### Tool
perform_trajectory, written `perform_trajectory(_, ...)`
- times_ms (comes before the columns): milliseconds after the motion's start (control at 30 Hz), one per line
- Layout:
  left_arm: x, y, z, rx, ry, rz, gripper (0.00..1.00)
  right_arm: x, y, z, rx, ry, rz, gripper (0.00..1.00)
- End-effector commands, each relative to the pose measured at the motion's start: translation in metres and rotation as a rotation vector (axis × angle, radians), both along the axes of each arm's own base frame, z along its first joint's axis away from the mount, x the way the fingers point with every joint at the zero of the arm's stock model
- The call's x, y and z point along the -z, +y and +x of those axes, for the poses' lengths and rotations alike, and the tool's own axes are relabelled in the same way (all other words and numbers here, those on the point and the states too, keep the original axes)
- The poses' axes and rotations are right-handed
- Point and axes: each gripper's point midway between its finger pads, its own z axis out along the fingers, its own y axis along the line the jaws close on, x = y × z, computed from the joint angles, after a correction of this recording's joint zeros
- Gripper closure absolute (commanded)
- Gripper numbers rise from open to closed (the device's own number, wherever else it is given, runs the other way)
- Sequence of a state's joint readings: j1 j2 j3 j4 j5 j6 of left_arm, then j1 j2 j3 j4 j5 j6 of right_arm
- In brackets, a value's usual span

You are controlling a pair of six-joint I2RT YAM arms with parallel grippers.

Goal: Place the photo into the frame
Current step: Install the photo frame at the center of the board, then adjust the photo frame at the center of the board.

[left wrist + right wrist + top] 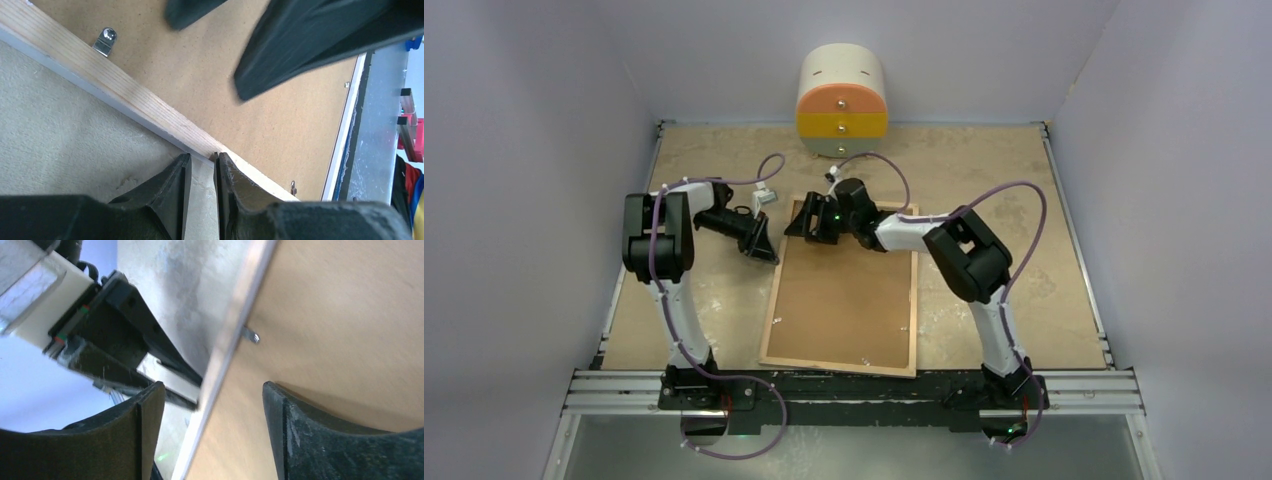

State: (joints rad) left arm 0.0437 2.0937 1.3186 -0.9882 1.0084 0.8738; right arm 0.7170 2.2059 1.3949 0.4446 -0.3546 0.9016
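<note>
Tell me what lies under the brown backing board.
The backing board fills the frame inside its wooden back rim, on the table. Whatever is beneath it, photo or glass, is fully covered; no photo shows anywhere.

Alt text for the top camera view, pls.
A frame lies face down on the table, brown backing board up. The right claw is open over its far left corner; the left claw is slightly open at the left edge. A small drawer unit stands at the back.
</note>
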Motion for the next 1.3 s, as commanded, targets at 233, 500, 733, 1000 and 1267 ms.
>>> perform_trajectory(233, 0.006, 0.029, -0.015, 0.114, -0.136, 0.212, 0.7, -0.038, -0.234, 0.034, 0.575, -0.042, -0.318, 0.06)
perform_trajectory(500, 0.024, 0.035, -0.045, 0.183, -0.15, 0.332, 0.7, 0.006, -0.324, 0.024, 0.728, 0.012, -0.517, 0.04)
perform_trajectory(733, 0.028, 0.025, -0.068, 0.226, -0.147, 0.346, 0.7, 0.02, -0.261, 0.049, 0.525, 0.049, -0.373, 0.06)
perform_trajectory(1000, 0.013, -0.006, -0.078, 0.26, -0.143, 0.269, 0.69, -0.005, -0.123, 0.074, 0.238, -0.012, -0.27, 0.09)
perform_trajectory(1267, -0.032, -0.012, -0.091, 0.379, -0.173, 0.199, 0.38, -0.014, -0.038, 0.065, 0.023, -0.047, -0.274, 0.06)
